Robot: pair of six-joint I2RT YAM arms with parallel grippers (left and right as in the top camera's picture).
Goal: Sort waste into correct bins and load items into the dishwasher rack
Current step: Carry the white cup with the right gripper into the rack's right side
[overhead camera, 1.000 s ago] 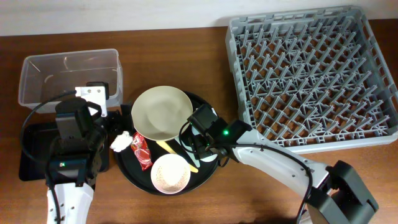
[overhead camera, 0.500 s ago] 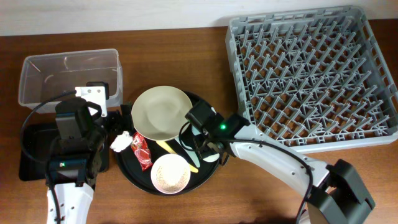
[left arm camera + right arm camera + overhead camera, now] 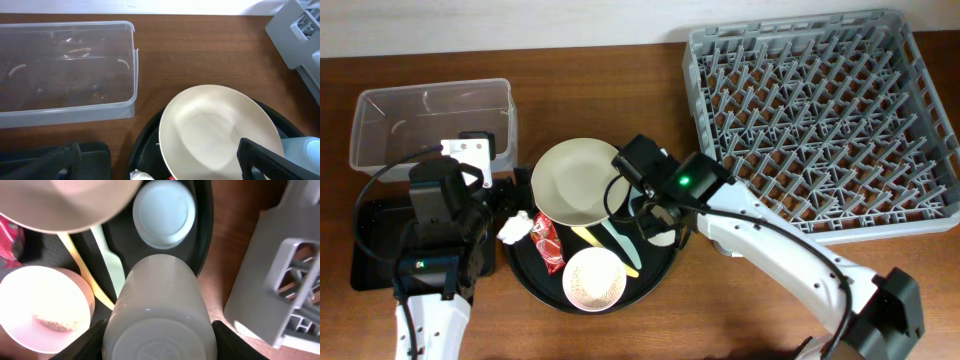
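The right gripper [image 3: 159,340] is clenched on the round white cup [image 3: 159,295], just beside a corner of the large grey pegged plastic rack [image 3: 280,280]. The cup should clear the rack's wall, then go mouth-down between pegs.

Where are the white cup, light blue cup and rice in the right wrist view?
white cup [image 3: 160,287], right wrist view, side wall.
light blue cup [image 3: 164,214], right wrist view, round face.
rice [image 3: 55,324], right wrist view, heap's middle.
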